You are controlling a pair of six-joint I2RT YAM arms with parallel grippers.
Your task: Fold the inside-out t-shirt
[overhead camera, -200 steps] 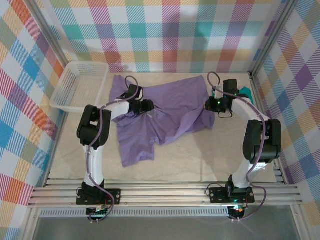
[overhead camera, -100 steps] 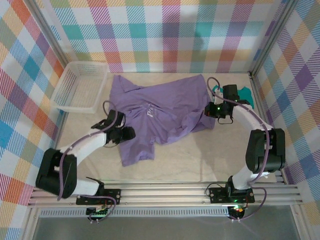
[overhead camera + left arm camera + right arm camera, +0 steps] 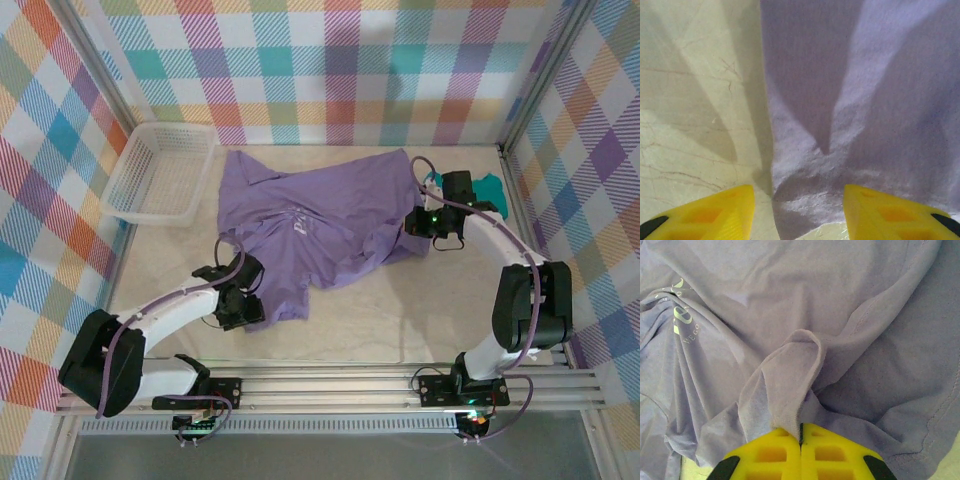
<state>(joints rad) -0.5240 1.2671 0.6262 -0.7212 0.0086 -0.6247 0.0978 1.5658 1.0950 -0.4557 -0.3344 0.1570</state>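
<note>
**Top external.** The lavender-purple cotton t-shirt [image 3: 320, 225] lies rumpled across the middle of the pale marble-look table [image 3: 400, 320]. A white plastic mesh basket [image 3: 160, 172] is at the far left and a small teal folded garment [image 3: 490, 188] at the far right. The left gripper [image 3: 240, 305] sits at the shirt's near-left corner, the right gripper [image 3: 415, 222] at its right edge.

**Left wrist.** The left gripper [image 3: 797, 212] has its yellow jaws about half apart, straddling the cloth's edge and holding nothing. Judgement: set that edge deep between the pads before closing, then draw outward while the other arm holds firm.

**Right wrist.** The right gripper [image 3: 801, 440] has its jaws closed tight on a raised fold of the shirt [image 3: 790, 315].

**Not determinable.** Both grippers' fingers are cut off by the frame. It is unclear whether the left's edge is hem or sleeve, and how many layers the right holds.
</note>
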